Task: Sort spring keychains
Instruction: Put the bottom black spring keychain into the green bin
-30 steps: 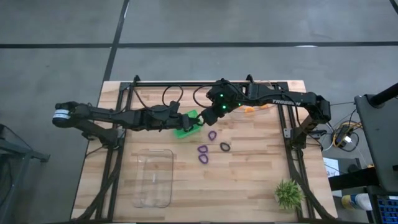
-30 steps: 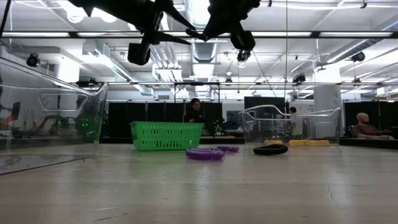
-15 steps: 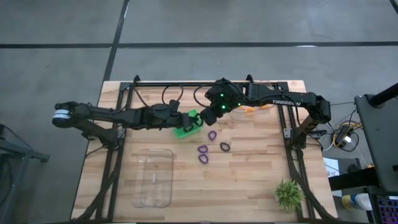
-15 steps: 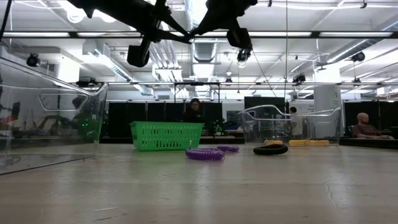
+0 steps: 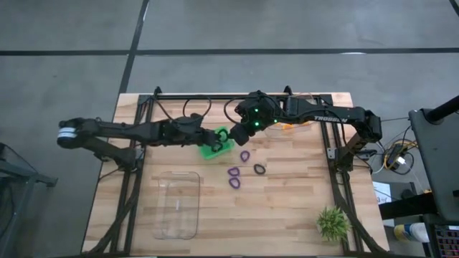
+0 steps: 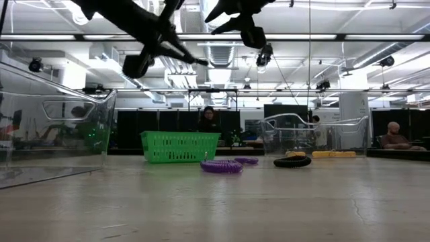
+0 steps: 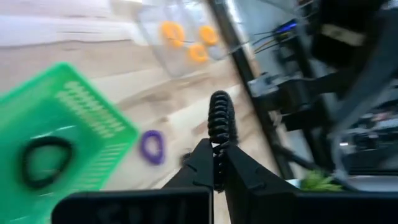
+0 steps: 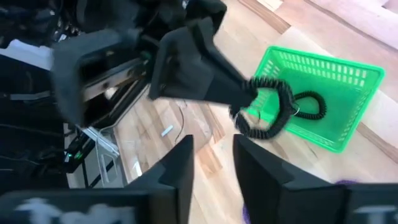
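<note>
My left gripper (image 7: 214, 163) is shut on a black spring keychain (image 7: 221, 121), held in the air above the green bin (image 5: 215, 147). In that bin lies another black keychain (image 8: 309, 103). My right gripper (image 8: 211, 163) hangs open close by, with nothing between its fingers. On the table to the right of the bin lie three purple keychains (image 5: 234, 177) and one black keychain (image 5: 259, 169). Orange keychains (image 7: 186, 40) lie in a clear container at the far right. My left gripper pinches the black keychain's coil at one spot on the loop (image 8: 256, 86), between the free ends of its two fingers (image 8: 239, 87). The fingers come from the table's left, slanting down. The loop hangs beyond and below the fingertips, clear of the bin and the table.
A clear bin (image 5: 177, 204) stands at the near left. A small green spiky plant (image 5: 333, 223) sits at the near right corner. Black frame rails (image 5: 337, 150) run along both table sides. People sit in the room beyond the table (image 6: 210, 119).
The two grippers, which met tip to tip above the green bin, have parted. My left gripper has drawn back toward the table's left edge and gone lower, with the black keychain between its fingers. My right gripper has stayed high.
</note>
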